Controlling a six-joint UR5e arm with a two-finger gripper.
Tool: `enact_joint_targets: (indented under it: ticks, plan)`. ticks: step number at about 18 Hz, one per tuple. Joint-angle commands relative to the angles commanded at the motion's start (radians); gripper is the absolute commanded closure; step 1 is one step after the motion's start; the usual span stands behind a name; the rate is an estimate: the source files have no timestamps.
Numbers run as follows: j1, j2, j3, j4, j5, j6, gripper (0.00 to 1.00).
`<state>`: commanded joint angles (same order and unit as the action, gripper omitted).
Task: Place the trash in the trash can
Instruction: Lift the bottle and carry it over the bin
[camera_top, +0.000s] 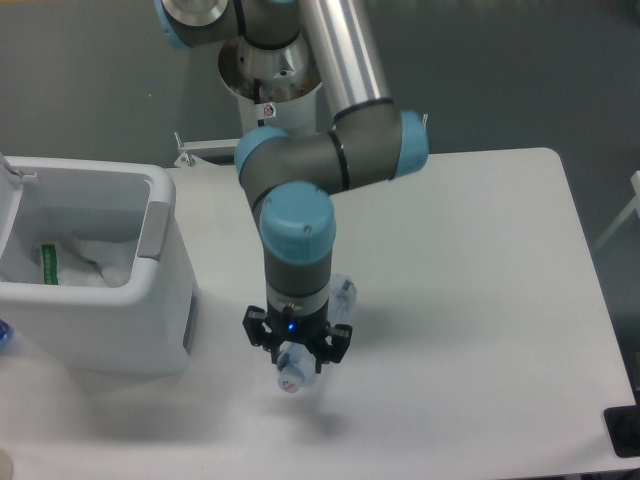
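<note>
The jaws are clamped on the crushed bottle (297, 372), which hangs from the gripper (297, 352) above the white surface (470, 300), right of the trash can (150, 300). The wrapper (85, 262) already lies inside that can.
</note>
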<state>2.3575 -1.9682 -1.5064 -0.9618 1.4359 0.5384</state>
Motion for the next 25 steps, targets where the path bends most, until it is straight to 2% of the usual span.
enact_joint_targets:
  ticks: [2,5,8,16,18,22,25]
  plan:
    - [0.014,0.023,0.002,0.0,-0.034,0.002,0.61]
    - [0.023,0.029,0.002,0.0,-0.048,0.002,0.61]
    - [0.026,0.074,0.008,0.002,-0.072,0.0,0.61]
    - [0.037,0.163,0.13,0.003,-0.279,-0.025,0.61]
    - [0.042,0.187,0.158,0.003,-0.363,-0.04,0.61]
    - [0.042,0.252,0.173,0.005,-0.521,-0.061,0.61]
    - [0.037,0.296,0.172,0.005,-0.595,-0.093,0.61]
